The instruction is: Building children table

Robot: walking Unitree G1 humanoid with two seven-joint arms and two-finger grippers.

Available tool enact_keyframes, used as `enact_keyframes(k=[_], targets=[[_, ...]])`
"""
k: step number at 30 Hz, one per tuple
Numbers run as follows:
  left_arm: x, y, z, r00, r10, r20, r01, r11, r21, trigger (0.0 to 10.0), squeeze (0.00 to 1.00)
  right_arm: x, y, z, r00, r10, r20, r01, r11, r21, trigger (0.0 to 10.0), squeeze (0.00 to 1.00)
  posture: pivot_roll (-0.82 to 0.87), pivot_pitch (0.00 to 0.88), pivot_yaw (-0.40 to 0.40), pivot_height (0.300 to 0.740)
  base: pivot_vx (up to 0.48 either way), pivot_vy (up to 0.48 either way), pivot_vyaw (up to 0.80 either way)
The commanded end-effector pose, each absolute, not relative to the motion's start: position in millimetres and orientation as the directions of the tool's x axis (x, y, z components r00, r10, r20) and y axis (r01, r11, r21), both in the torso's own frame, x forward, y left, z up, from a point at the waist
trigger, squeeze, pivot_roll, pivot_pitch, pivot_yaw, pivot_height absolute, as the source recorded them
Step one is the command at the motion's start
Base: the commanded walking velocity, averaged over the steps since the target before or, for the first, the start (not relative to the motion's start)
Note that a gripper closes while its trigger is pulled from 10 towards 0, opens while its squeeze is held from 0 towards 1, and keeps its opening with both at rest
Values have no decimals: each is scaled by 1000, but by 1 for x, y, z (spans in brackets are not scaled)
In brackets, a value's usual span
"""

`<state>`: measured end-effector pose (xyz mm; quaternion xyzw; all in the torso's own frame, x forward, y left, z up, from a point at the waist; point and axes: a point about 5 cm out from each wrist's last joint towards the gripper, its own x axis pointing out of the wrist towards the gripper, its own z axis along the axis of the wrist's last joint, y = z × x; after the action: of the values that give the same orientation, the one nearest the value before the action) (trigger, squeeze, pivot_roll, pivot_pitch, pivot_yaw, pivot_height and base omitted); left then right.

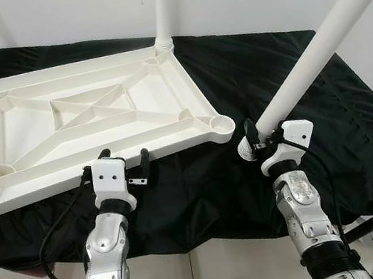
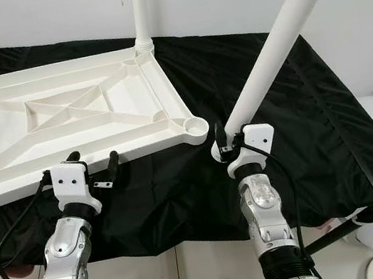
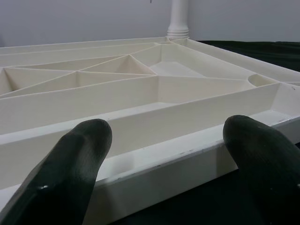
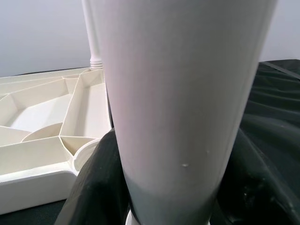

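The right gripper [image 1: 251,141] has its fingers [image 4: 96,187] clenched around the lower end of a loose white table leg [image 1: 321,43], which slants up and away, just beside the empty corner socket [image 1: 220,123] of the upturned white tabletop [image 1: 90,124]. The left gripper [image 1: 125,159] has its fingers [image 3: 70,164] released, spread at the tabletop's near edge. The tabletop lies on a black-covered desk [image 1: 262,75], with an upright leg [image 1: 164,6] screwed into its far corner.
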<state>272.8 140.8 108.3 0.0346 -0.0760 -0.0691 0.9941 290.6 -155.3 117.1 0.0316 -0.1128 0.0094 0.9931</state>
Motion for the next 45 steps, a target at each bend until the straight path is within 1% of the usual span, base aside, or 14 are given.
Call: enact_keyframes(k=[1, 45], targets=[[271, 144, 100, 992, -72, 101, 66, 996, 60, 10000, 0, 289, -157, 108, 983, 1, 184, -14, 998, 69, 10000, 0, 80, 29, -80, 740, 0, 0, 0], [272, 145, 105, 991, -68, 116, 61, 996, 58, 10000, 0, 290, -156, 109, 982, 0, 189, -13, 998, 66, 10000, 0, 82, 28, -84, 740, 0, 0, 0]])
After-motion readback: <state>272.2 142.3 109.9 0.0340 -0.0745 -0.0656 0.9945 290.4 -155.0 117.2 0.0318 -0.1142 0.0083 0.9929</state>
